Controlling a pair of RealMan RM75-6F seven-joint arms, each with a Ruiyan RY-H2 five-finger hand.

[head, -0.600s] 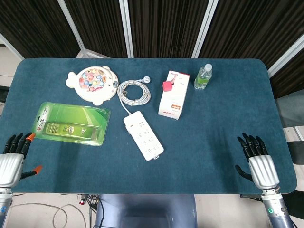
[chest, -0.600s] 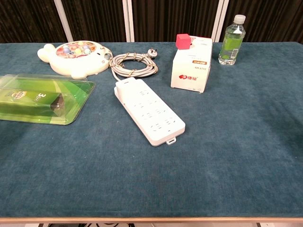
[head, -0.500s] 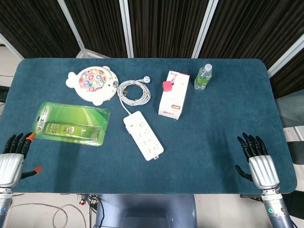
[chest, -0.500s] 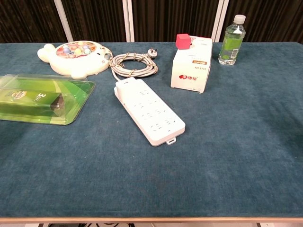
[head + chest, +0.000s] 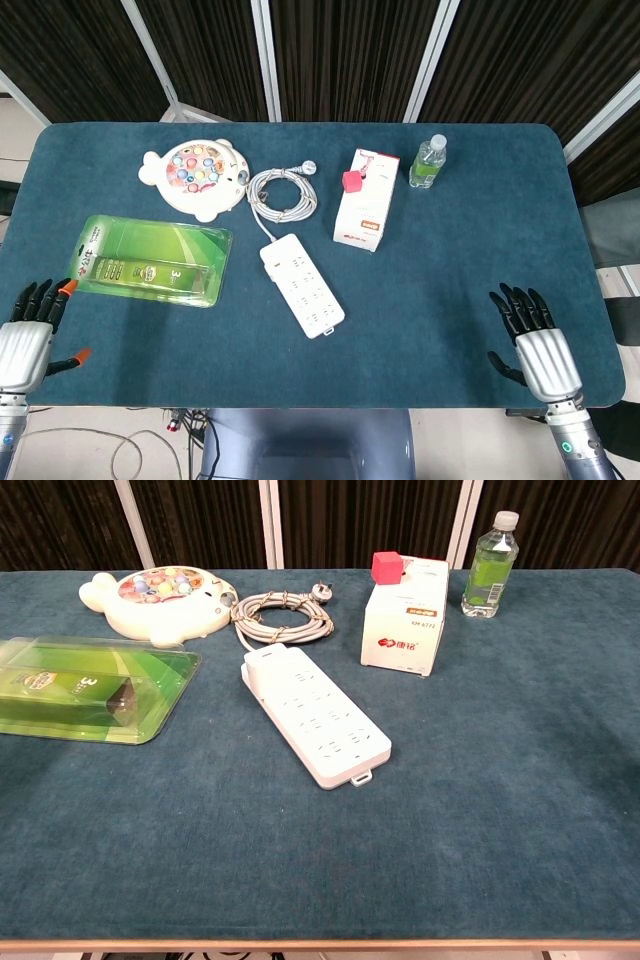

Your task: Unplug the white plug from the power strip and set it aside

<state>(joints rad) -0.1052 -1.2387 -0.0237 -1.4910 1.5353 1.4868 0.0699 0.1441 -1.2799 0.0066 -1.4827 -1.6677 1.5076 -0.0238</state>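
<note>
A white power strip [image 5: 302, 284] [image 5: 315, 713] lies at an angle in the middle of the blue table, and a white plug sits in its far left socket. Its own cord is coiled behind it [image 5: 281, 193] [image 5: 281, 616], ending in a loose plug [image 5: 309, 167] [image 5: 322, 593]. My left hand [image 5: 27, 338] rests at the near left edge with fingers spread and nothing in it. My right hand [image 5: 535, 345] sits at the near right edge, fingers apart and empty. Both hands are far from the strip and show only in the head view.
A fish-shaped toy [image 5: 196, 176] sits back left. A green blister pack [image 5: 150, 259] lies left of the strip. A white box with a red cube on top [image 5: 365, 198] stands right of the cord, and a small bottle [image 5: 428, 161] stands beyond it.
My right hand has shifted slightly left and toward the near edge. Nothing else has moved.
</note>
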